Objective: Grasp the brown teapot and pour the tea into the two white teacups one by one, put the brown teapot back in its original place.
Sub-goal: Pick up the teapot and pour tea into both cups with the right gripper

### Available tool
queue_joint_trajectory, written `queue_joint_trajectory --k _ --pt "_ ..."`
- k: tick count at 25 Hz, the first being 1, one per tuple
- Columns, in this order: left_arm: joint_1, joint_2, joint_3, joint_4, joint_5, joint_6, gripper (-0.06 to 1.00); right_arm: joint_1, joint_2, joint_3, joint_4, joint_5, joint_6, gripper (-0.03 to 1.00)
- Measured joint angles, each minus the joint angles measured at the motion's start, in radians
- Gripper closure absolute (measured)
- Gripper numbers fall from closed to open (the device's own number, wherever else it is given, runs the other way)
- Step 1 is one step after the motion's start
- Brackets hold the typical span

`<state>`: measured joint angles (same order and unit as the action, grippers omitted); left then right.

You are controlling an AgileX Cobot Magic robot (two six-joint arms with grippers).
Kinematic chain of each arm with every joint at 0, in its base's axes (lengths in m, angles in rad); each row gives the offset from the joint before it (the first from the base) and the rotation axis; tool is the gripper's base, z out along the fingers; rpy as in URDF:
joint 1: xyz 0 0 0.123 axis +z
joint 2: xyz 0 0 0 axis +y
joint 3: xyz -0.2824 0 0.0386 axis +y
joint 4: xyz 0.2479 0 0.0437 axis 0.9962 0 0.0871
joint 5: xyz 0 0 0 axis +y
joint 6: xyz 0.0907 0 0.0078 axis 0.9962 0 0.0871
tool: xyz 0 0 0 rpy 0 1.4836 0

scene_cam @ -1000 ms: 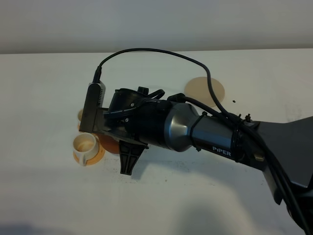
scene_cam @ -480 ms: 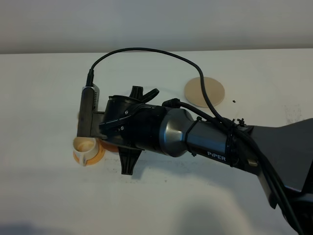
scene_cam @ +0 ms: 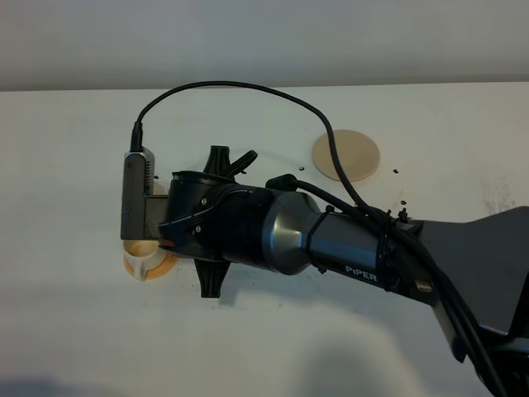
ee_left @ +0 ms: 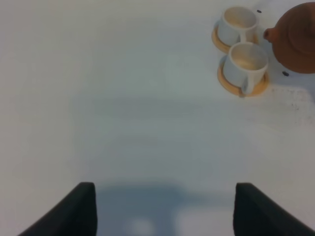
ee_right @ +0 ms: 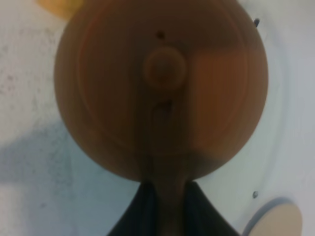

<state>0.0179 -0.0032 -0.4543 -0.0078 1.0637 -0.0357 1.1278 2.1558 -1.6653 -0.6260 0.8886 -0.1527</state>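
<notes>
A dark robot arm, the right arm [scene_cam: 347, 248], stretches long and nearly level over a white desk [scene_cam: 83, 165], a black cable [scene_cam: 223, 87] looping above its wrist. At its tip the right gripper [ee_right: 166, 196] has its two dark fingers [ee_right: 135, 216] pressed narrow around the handle of the brown teapot [ee_right: 162, 83], seen from above with its knobbed lid facing the wrist camera (from the high camera the arm hides nearly all of the pot). Just beside the teapot, on its spout side, stand the two white teacups [ee_left: 237, 23] [ee_left: 246, 61], each on an orange saucer [ee_left: 224, 81]; whether the pot touches the desk cannot be told. The round beige coaster [scene_cam: 345, 155] lies bare, well apart from the teapot on its handle side. The left gripper [ee_left: 165, 189] hangs well apart from the teapot, its fingers spread wide with nothing between them.
</notes>
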Motion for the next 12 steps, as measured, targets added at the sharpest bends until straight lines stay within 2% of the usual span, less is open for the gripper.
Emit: queue_joint_trajectory --k 12 --pt "0.000 0.000 0.000 0.000 0.000 0.000 0.38 0.002 0.000 0.000 -0.058 -0.010 0.000 0.87"
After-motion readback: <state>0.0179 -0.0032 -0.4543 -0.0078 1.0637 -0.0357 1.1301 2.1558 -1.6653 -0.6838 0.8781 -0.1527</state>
